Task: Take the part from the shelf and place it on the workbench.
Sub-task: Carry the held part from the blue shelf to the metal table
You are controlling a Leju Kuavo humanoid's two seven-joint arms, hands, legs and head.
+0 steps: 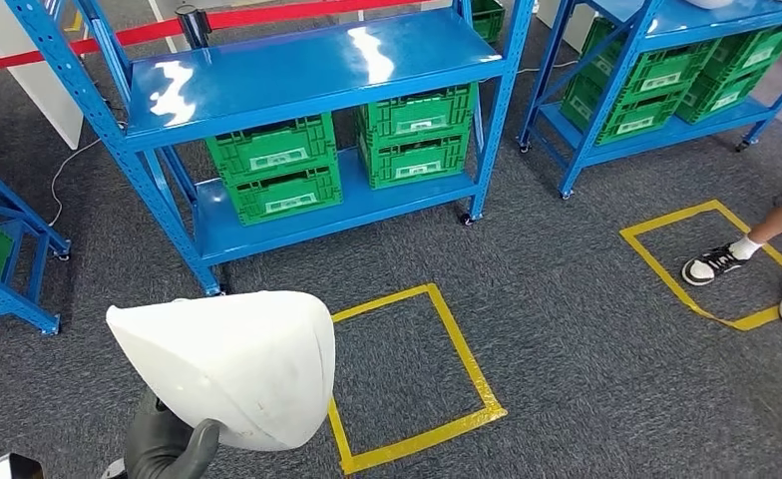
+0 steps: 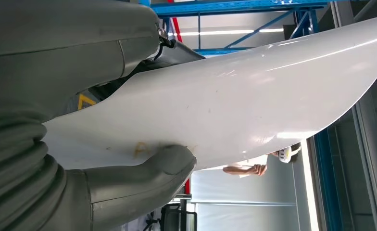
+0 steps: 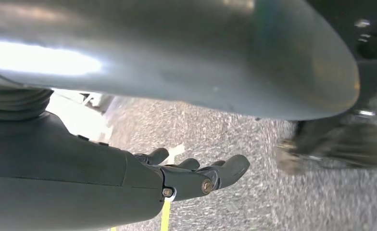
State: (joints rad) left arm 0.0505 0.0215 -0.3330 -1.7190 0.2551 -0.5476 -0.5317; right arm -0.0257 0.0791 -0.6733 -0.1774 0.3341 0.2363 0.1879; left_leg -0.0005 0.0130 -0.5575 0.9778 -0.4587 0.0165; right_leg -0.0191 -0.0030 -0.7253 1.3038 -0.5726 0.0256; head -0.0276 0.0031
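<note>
— Where's the part?
— Up in the left hand, a big white curved shell, held in front of the blue shelf and over the grey carpet. In the left wrist view the thick grey thumb presses on the shell's smooth face.
— And the right hand?
— Hanging low over the carpet, dark fingers stretched out and apart, nothing in them.
— What's around the shelf?
— Green crates stacked in pairs on its lower deck. A yellow tape square lies on the floor just in front of it, beside the part. Off to the shelf's right, a person's feet in black-and-white sneakers stand at a second tape square, near another blue rack.
</note>
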